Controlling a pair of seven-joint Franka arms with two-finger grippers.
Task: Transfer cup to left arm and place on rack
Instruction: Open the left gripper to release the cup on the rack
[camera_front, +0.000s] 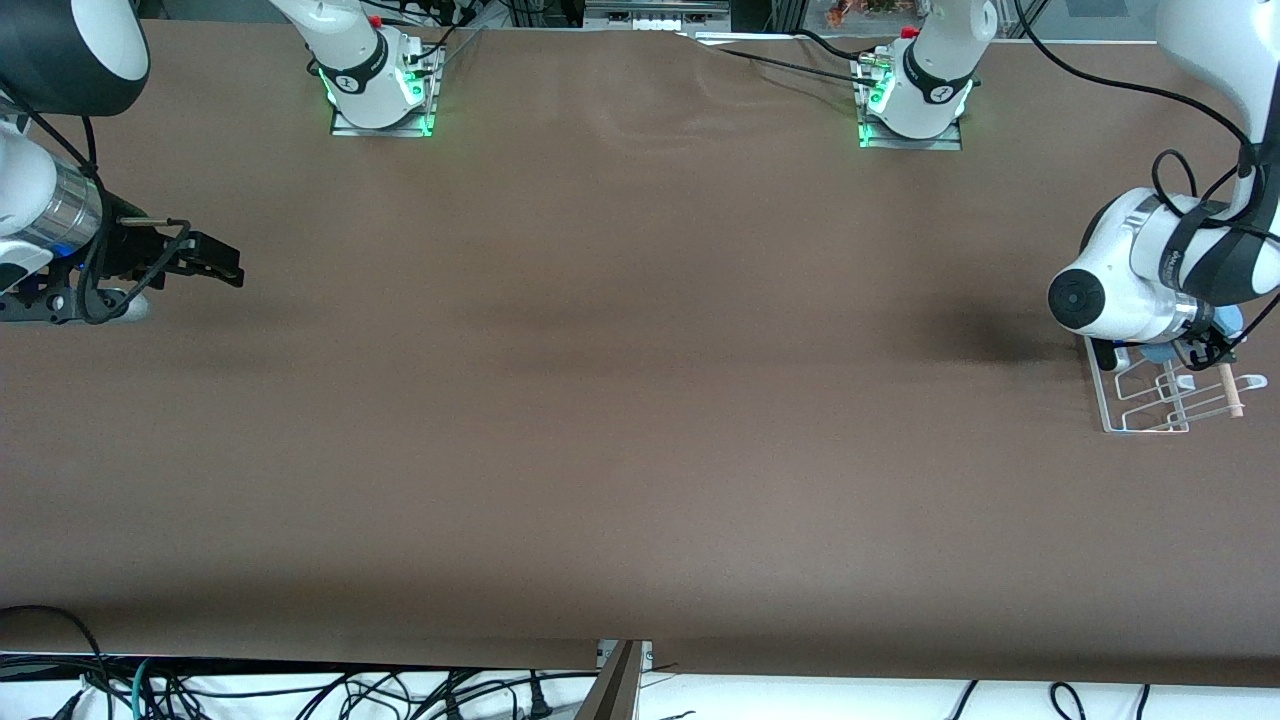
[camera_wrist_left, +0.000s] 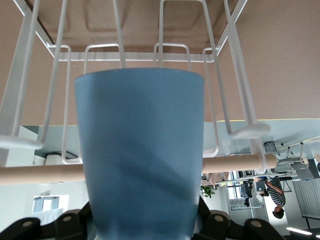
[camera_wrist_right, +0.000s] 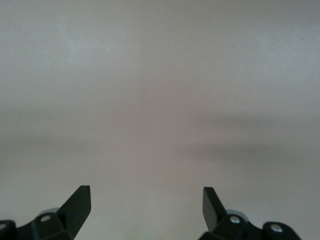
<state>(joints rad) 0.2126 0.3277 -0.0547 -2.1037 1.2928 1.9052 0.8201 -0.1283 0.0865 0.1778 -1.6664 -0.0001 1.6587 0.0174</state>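
The light-blue cup (camera_wrist_left: 140, 150) fills the middle of the left wrist view, held between the black fingers of my left gripper (camera_wrist_left: 145, 227), which is shut on it. In the front view only slivers of the cup (camera_front: 1160, 353) show under the left arm's white wrist. The left gripper (camera_front: 1195, 345) hangs over the white wire rack (camera_front: 1140, 412) at the left arm's end of the table. The cup is among the rack's wire loops (camera_wrist_left: 172, 55), close to its wooden dowel (camera_wrist_left: 235, 164). My right gripper (camera_front: 215, 262) waits open and empty high over bare table at the right arm's end, its fingertips (camera_wrist_right: 80, 200) wide apart.
Brown cloth covers the table (camera_front: 640, 400). Both arm bases (camera_front: 380, 90) stand along the edge farthest from the front camera. Cables (camera_front: 300, 695) lie below the table's near edge. The rack's dowel (camera_front: 1230, 390) sits close to the table's end.
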